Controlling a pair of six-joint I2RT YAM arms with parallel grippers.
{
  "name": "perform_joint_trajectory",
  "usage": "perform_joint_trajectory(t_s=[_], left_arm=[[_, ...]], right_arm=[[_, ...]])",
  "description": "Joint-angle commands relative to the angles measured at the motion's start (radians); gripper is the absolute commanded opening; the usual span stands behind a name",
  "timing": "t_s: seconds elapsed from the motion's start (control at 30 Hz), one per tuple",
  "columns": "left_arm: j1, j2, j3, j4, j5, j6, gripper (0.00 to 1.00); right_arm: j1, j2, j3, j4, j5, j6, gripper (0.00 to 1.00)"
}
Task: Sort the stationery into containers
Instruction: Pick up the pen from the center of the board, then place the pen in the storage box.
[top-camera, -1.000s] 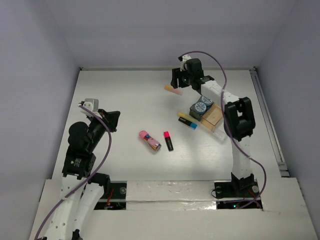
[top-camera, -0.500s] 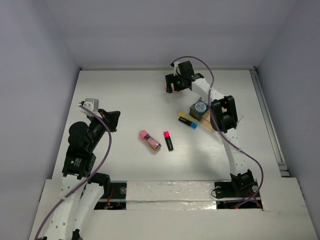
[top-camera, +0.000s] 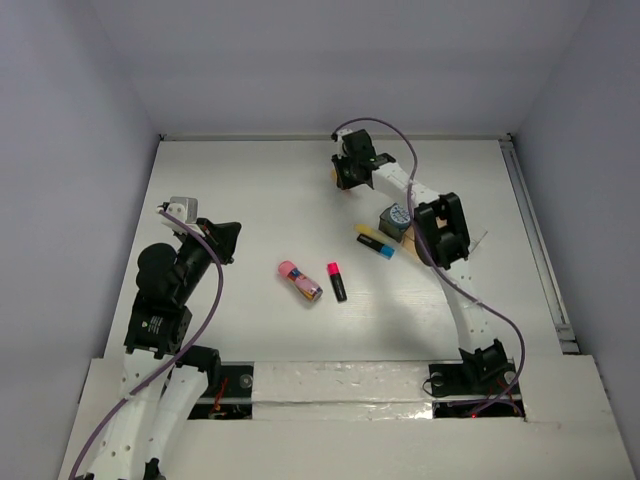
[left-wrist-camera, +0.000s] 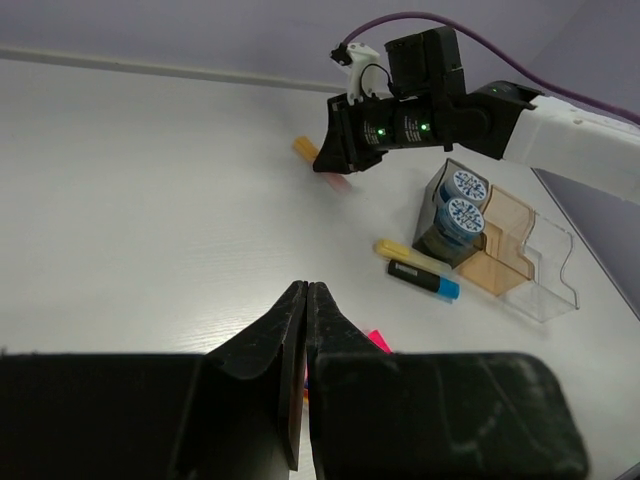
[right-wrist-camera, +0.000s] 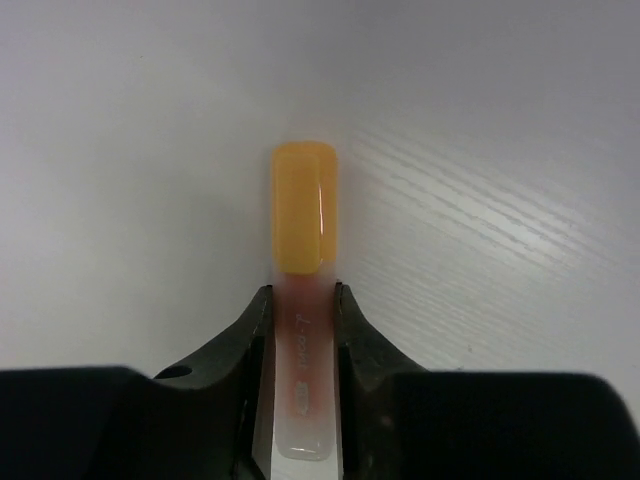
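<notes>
At twelve o'clock from the middle of the table (top-camera: 250, 200), the right gripper (right-wrist-camera: 303, 300) pinches the pale orange marker (right-wrist-camera: 305, 210) by its clear pinkish body, the orange cap poking out beyond the fingertips. The left gripper (left-wrist-camera: 307, 290) hangs at nine o'clock, its jaws pressed together on nothing. The joined trays (left-wrist-camera: 505, 255) sit at two o'clock, with two blue-and-white rolls (left-wrist-camera: 468, 186) in the dark grey one. The yellow marker (left-wrist-camera: 408, 256) and the blue marker (left-wrist-camera: 420, 276) lie just beside the trays, at their nine o'clock.

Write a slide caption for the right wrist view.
Right hand gripping the pink barrel of an orange-capped highlighter.
</notes>
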Motion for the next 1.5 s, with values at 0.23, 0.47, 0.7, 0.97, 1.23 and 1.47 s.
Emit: perform_joint_trajectory(t_s=[0.23, 0.47, 0.7, 0.97, 1.23, 1.47], left_arm=[[-0.005, -0.024, 0.039, 0.037, 0.0, 0.007, 0.0], [-0.024, -0.036, 0.039, 0.031, -0.007, 0.011, 0.01], [-0.024, -0.047, 0.033, 0.023, -0.015, 0.002, 0.02], [-0.042, -0.033, 0.02, 0.051, 0.026, -0.032, 0.05], [-0.042, -0.004, -0.004, 0.092, 0.075, -0.101, 0.08], [-0.111, 0.047, -0.098, 0.261, 0.113, -0.262, 0.1]], right_arm=[[0.067, -0.221, -0.259, 0.224, 0.085, 0.158, 0.0], [0.067, -0.739, -0.793, 0.545, 0.241, 0.272, 0.0], [0.037, -1.149, -1.263, 0.591, 0.499, 0.439, 0.0], [-0.061, -1.401, -1.52, 0.497, 0.565, 0.571, 0.0], [-0.124, -1.313, -1.518, 0.505, 0.561, 0.588, 0.0], [-0.192, -1.25, -1.48, 0.542, 0.507, 0.599, 0.01]])
